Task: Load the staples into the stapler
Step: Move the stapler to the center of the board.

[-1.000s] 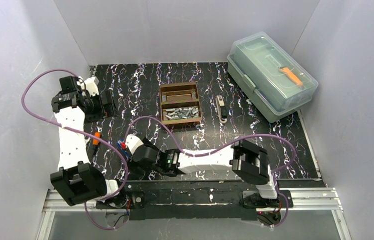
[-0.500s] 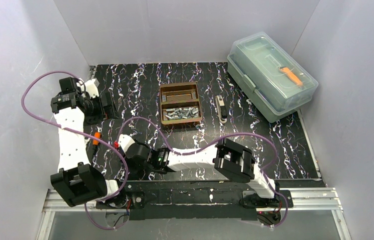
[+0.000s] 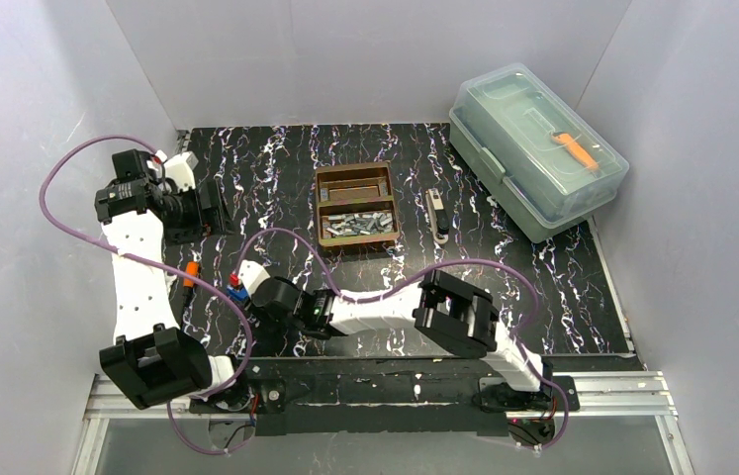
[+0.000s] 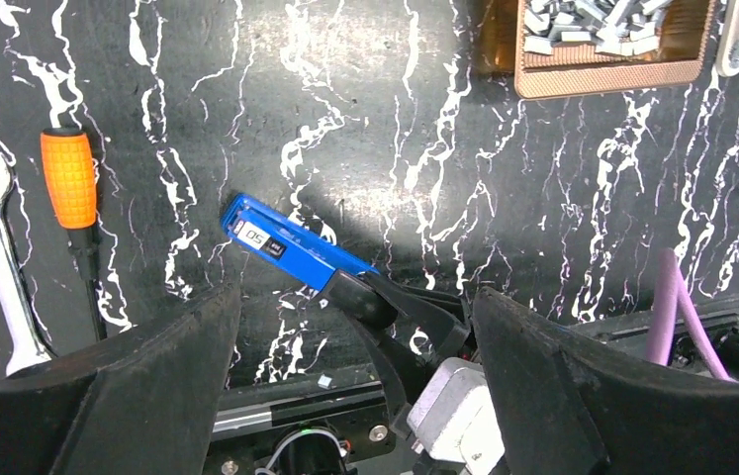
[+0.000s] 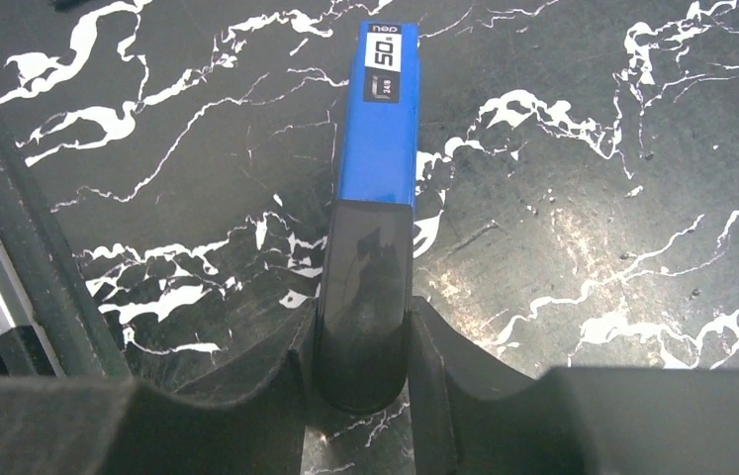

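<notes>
The stapler point(image 5: 377, 129) is pinched at its black end by the right gripper point(image 5: 363, 322); the left gripper point(image 4: 355, 307) is held spread.

We are seeing the stapler point(image 4: 291, 247) lying on the counter point(image 3: 563, 287) at the front left, its back end sitting in our right hand point(image 5: 363, 332). The screwdriver point(image 4: 68, 178) is lying left of it. The tray point(image 3: 319, 208) is sitting behind, with the staples point(image 3: 357, 222) lying in its near part. The box point(image 3: 536, 148) is sitting at the back right.
</notes>
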